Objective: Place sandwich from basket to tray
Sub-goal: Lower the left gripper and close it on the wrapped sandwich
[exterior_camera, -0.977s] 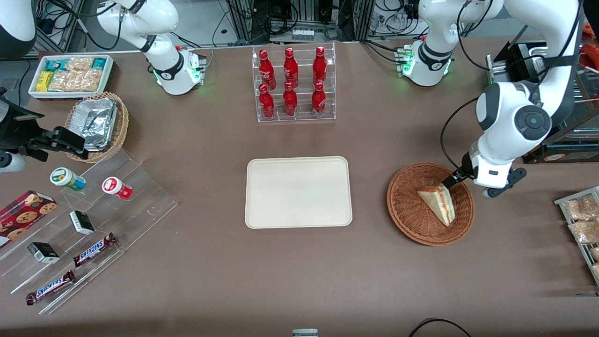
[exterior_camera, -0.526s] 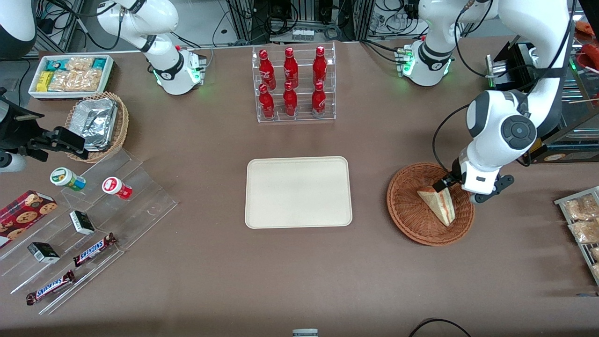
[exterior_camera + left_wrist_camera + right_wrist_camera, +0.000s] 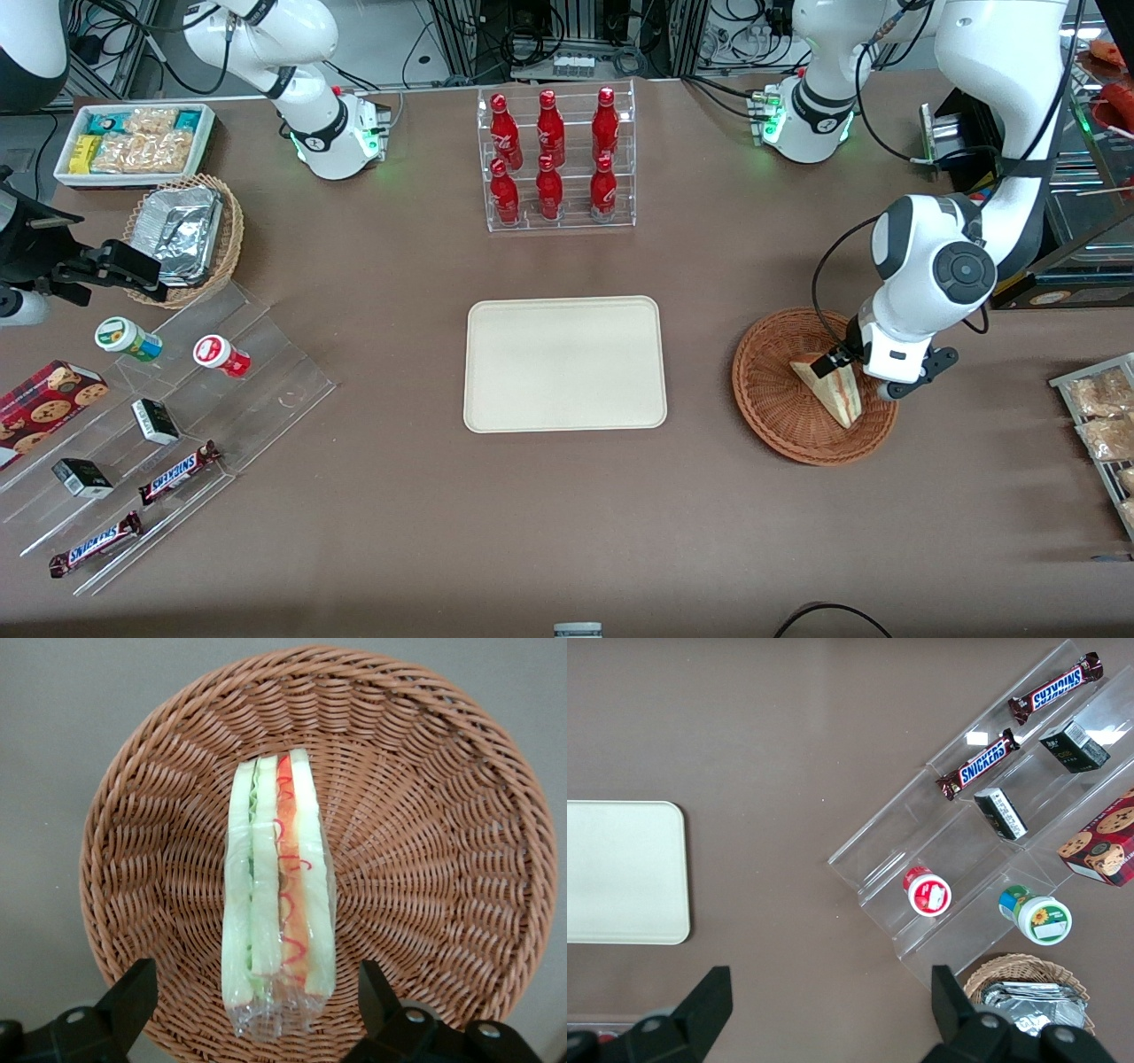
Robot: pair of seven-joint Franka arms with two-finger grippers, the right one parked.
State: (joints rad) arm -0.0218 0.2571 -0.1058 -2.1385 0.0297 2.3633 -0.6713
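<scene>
The sandwich (image 3: 837,394) is a plastic-wrapped wedge lying in the round reddish-brown basket (image 3: 771,425). In the left wrist view its cut edge (image 3: 279,895) shows pale bread with green and red-orange layers against the woven basket (image 3: 425,859). My left gripper (image 3: 846,365) hangs over the basket just above the sandwich. It is open (image 3: 255,997), one finger on each side of the wedge's wrapped end, not touching it. The cream-beige tray (image 3: 564,363) lies flat at the table's middle, toward the parked arm from the basket, with nothing on it.
A clear rack of red bottles (image 3: 556,159) stands farther from the camera than the tray. Packaged snacks on a rack (image 3: 1103,416) sit at the working arm's end. A stepped acrylic shelf (image 3: 177,416), a tan foil basket (image 3: 182,235) and a white bin (image 3: 133,142) lie at the parked arm's end.
The left arm has lowered over the basket, bringing the open gripper closer to the sandwich. The sandwich has not moved.
</scene>
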